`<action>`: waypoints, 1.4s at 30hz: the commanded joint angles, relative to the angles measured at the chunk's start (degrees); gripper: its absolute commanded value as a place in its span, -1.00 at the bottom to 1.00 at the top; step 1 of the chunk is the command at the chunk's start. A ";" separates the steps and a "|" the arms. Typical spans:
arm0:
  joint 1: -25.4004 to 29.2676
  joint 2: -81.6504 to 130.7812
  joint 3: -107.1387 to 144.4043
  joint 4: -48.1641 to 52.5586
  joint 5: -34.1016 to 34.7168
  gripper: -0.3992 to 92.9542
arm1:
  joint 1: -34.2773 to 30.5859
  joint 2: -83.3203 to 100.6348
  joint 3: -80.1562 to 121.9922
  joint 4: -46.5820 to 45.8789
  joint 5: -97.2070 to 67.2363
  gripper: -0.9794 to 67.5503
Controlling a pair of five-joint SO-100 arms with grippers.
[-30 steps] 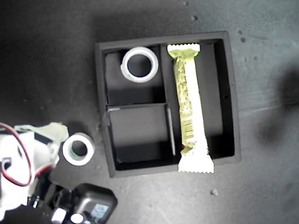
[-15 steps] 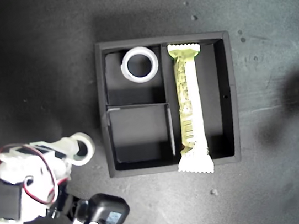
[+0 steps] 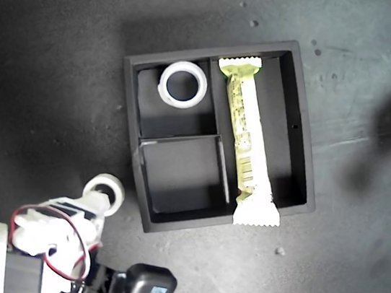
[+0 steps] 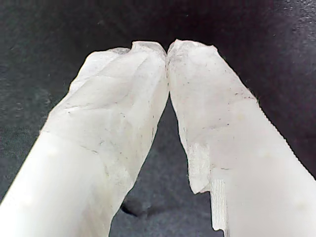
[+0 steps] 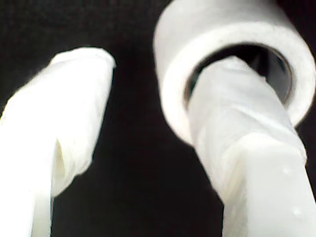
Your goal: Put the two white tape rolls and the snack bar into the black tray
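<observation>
While the exterior view only shows my second gripper (image 3: pixel 101 198) jammed against the smaller tape roll (image 3: pixel 106 193) on the table (image 3: pixel 41 88), just off the black tray (image 3: pixel 140 190), its wrist cam shows one finger (image 5: pixel 232 113) poked through the hole, the other spread wide. The larger tape roll (image 3: pixel 182 85) sits in a small compartment. The snack bar (image 3: pixel 247 139) lies in the long one, end overhanging. My first gripper (image 4: pixel 168 49) is pinched together, empty.
</observation>
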 commanded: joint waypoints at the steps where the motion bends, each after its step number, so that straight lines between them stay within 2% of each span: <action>1: -0.26 -0.44 -3.43 -0.53 0.70 -0.73 | -0.62 0.88 0.09 -0.53 0.62 -0.99; 20: 0.35 -8.70 -4.22 -4.31 -1.32 -0.73 | -2.90 0.88 0.26 -0.53 0.97 -0.99; 32: -1.05 -9.93 -13.80 10.63 0.00 -0.73 | -3.96 0.88 0.09 -0.70 1.58 -0.99; 42: -0.70 -11.51 -13.45 10.63 -1.58 -0.71 | -1.14 1.58 8.17 -2.37 17.49 -0.99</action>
